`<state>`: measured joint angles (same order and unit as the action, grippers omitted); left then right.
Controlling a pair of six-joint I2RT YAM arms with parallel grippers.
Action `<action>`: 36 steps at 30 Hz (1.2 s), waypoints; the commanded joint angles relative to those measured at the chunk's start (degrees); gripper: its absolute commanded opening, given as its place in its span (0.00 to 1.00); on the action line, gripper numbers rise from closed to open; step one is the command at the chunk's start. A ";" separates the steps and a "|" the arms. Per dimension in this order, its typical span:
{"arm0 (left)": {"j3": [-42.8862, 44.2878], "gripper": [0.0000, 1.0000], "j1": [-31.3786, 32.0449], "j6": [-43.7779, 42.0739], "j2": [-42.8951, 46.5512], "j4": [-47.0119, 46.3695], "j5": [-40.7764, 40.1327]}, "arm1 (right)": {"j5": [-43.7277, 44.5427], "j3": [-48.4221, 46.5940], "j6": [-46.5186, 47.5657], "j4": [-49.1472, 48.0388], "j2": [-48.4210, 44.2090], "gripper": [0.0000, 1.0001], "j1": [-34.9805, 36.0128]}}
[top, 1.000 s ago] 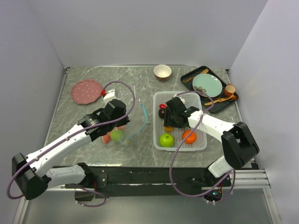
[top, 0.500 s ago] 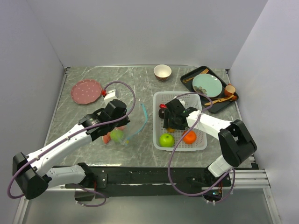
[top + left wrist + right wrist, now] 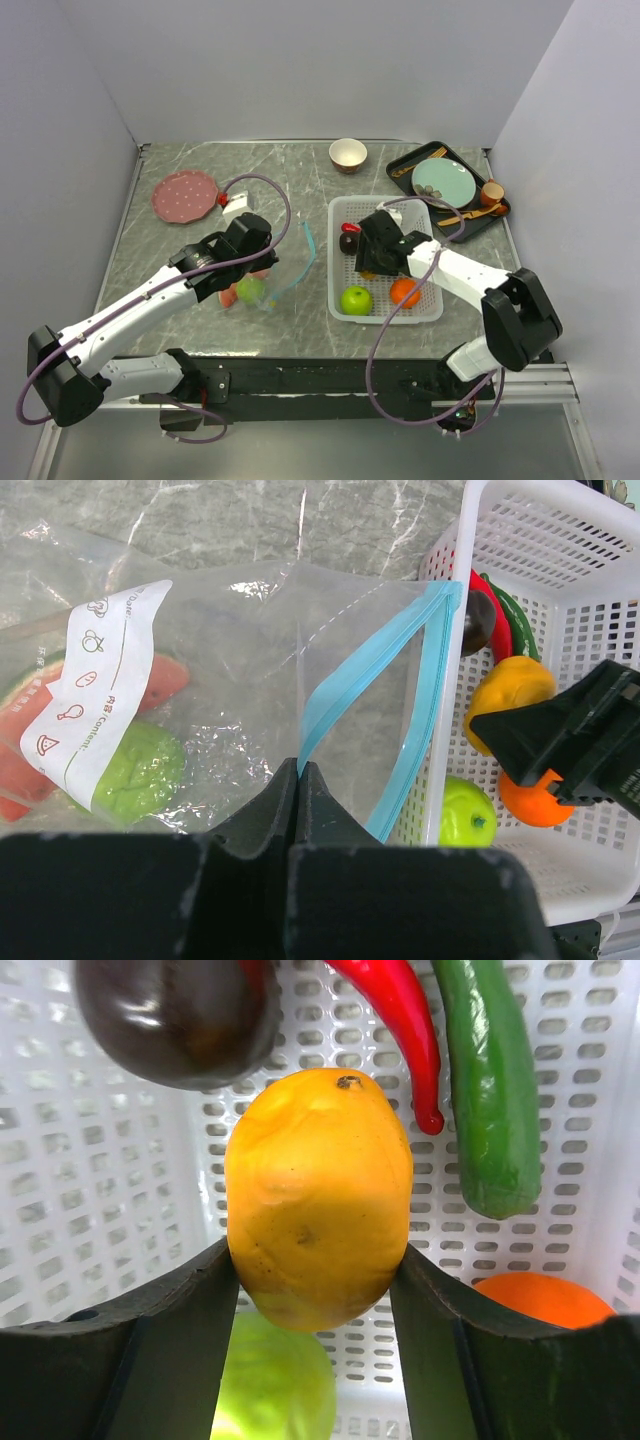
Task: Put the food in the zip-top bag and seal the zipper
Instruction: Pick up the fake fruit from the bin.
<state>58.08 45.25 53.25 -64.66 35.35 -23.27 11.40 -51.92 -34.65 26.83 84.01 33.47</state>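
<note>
My left gripper (image 3: 298,770) is shut on the teal-blue zipper (image 3: 325,695) at the mouth of the clear zip-top bag (image 3: 230,650). The bag lies left of the basket, mouth gaping toward it. It holds a green apple (image 3: 140,770) and a watermelon slice (image 3: 165,680). My right gripper (image 3: 315,1255) is shut on the yellow lemon (image 3: 318,1190) inside the white basket (image 3: 430,310). Around it are a dark brown piece (image 3: 180,1015), red chili (image 3: 400,1020), green pepper (image 3: 490,1090), orange (image 3: 540,1300) and green apple (image 3: 275,1380).
A pink plate (image 3: 186,194) lies at the back left. A small bowl (image 3: 347,154) stands at the back centre. A black tray (image 3: 400,165) with a teal plate (image 3: 445,180) and cutlery sits at the back right, close behind the basket.
The right arm has shifted slightly to the right inside the basket, still around the lemon. The left arm and the bag have not moved.
</note>
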 commanded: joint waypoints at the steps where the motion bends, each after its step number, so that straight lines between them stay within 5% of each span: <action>1: -0.08 0.01 0.10 -0.08 0.50 -0.37 0.33 | 1.79 -0.46 -0.06 0.59 -4.98 0.44 -0.34; 19: 0.10 0.01 0.10 -0.08 0.07 -1.69 1.29 | -12.96 -5.91 -0.77 0.07 -16.50 0.43 0.98; 36: 0.36 0.01 0.10 -0.08 -0.90 -2.22 1.91 | -25.28 -12.33 3.10 -4.23 -12.56 0.46 9.76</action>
<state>57.74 45.25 53.25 -65.30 34.76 -21.82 -9.98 -61.14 -33.43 26.06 70.67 41.15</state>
